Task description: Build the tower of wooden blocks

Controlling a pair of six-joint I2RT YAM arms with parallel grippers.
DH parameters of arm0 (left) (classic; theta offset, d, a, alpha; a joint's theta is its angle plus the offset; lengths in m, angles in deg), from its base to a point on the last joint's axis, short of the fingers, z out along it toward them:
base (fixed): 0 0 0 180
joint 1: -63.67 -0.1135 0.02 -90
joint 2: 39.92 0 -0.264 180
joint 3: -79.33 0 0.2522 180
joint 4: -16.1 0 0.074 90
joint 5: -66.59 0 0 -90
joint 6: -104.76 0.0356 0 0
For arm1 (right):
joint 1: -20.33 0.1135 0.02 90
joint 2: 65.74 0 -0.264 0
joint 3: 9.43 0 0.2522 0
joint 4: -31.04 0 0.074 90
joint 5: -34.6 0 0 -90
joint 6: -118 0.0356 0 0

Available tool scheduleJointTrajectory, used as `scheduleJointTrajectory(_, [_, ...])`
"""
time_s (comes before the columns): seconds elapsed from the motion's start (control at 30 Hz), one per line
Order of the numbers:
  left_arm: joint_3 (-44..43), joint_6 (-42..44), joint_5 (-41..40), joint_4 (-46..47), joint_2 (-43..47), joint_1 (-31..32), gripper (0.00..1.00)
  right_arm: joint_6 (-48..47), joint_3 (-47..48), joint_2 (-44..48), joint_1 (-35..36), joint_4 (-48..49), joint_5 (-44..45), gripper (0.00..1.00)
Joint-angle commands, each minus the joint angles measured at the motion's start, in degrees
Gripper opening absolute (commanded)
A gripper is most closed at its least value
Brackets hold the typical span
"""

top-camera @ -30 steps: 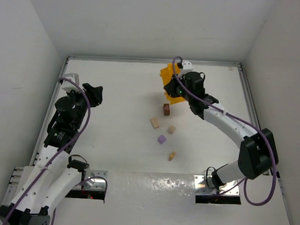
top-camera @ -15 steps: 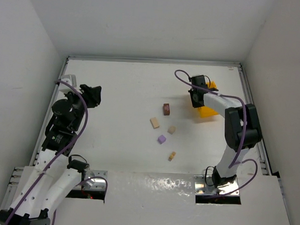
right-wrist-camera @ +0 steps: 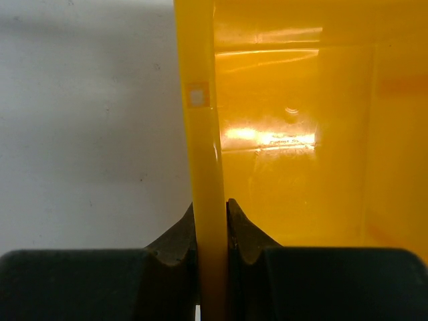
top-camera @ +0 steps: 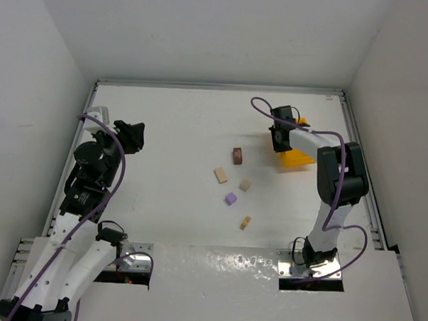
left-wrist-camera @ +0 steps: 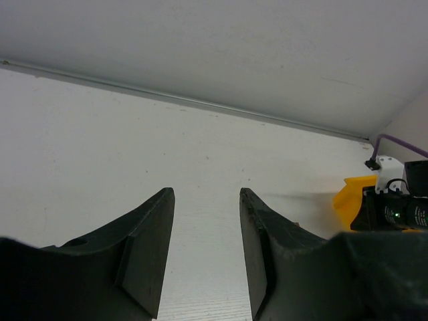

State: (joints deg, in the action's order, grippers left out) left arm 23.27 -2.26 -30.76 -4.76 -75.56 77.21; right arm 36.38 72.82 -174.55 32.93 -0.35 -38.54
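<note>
Several tiny wooden cubes lie apart on the white table in the top view: a dark brown one (top-camera: 237, 156), a pale tan one (top-camera: 220, 175), a tan one (top-camera: 245, 184), a purple one (top-camera: 231, 199) and a small tan one (top-camera: 245, 222). None is stacked. My right gripper (top-camera: 284, 141) is shut on the wall of the yellow plastic bin (top-camera: 297, 154), to the right of the cubes; the wrist view shows the bin wall (right-wrist-camera: 204, 174) pinched between both fingers. My left gripper (top-camera: 133, 134) is open and empty at the far left (left-wrist-camera: 206, 200).
The yellow bin also shows at the right edge of the left wrist view (left-wrist-camera: 348, 197). White walls enclose the table on three sides. A metal rail (top-camera: 357, 145) runs along the table's right edge near the bin.
My right arm has swung the yellow bin from the back middle, next to the dark brown cube, over to the right side. The cubes have not moved. The left arm shifted only slightly.
</note>
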Motion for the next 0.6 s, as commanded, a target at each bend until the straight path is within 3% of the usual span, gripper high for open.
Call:
scheduleJointTrajectory(0.0, [-0.5, 0.0, 0.3, 1.7, 0.0, 0.6, 0.41, 1.3, 1.7, 0.8, -0.6, 2.7, -0.3, 0.07])
scheduleJointTrajectory(0.23, [-0.6, -0.2, 0.2, 1.7, -0.4, 0.6, 0.41, 1.9, 2.3, 1.5, -1.8, 2.1, -1.1, 0.33])
scheduleJointTrajectory(0.4, [-0.5, 0.0, 0.1, 1.8, -0.6, 0.6, 0.41, 3.0, 2.7, 2.6, -1.9, 0.9, -1.8, 0.44])
scheduleJointTrajectory(0.57, [-0.6, 0.0, 0.1, 1.8, -0.6, 0.6, 0.41, 3.6, 1.1, 11.2, -1.9, 1.8, -4.6, 0.54])
